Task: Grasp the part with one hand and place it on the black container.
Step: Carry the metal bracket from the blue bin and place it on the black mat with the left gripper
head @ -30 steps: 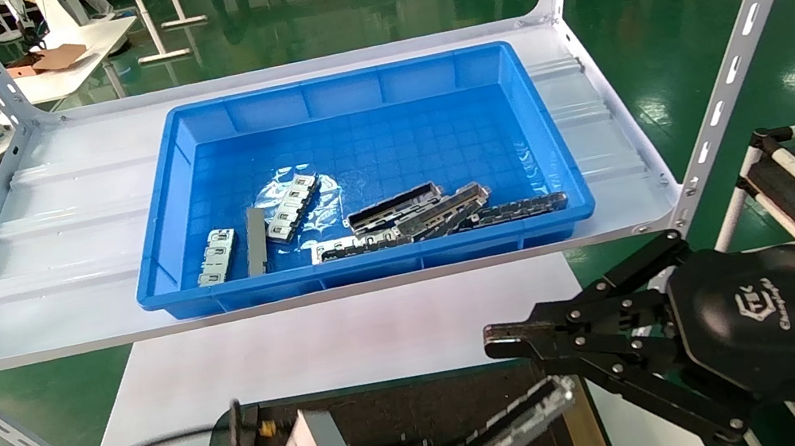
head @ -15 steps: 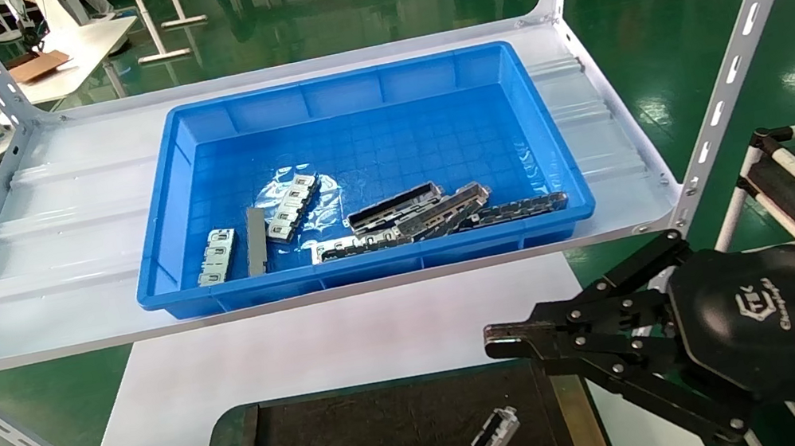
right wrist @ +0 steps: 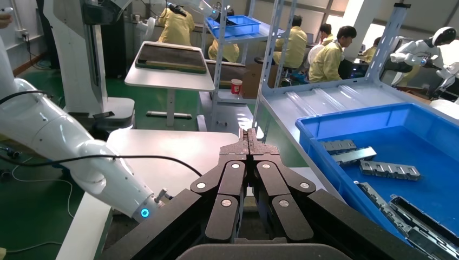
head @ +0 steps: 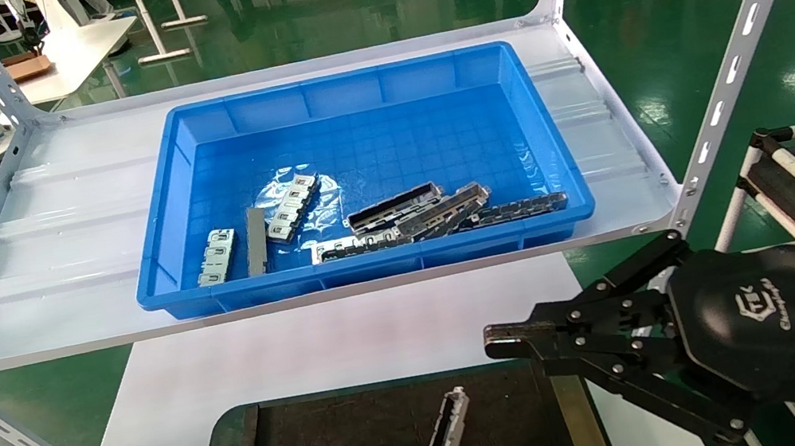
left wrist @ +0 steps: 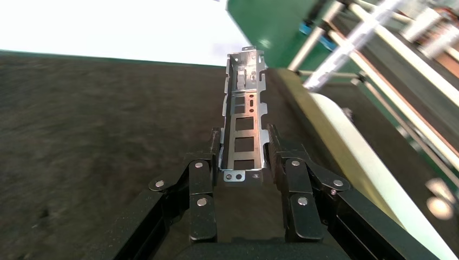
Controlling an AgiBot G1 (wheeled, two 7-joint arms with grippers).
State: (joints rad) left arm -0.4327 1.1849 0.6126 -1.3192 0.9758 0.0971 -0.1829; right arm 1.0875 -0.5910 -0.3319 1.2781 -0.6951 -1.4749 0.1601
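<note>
The part (left wrist: pixel 244 114), clamped in the left gripper (left wrist: pixel 243 162) over the black container (head: pixel 367 430), points toward the blue bin (head: pixel 357 173); right gripper (head: pixel 502 341) closed alongside.

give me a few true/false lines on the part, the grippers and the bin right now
1. The left gripper is shut on the part. True.
2. The part hangs over the blue bin. False: it is over the black container, near its right side.
3. The right gripper holds a part. False: its fingers are closed on nothing, and it is parked to the right of the container.
4. Several metal pieces lie in the blue bin. True: they are grouped near its front wall.
5. The part is gripped at its far tip. False: the fingers clamp its near end and the rest sticks out ahead.
</note>
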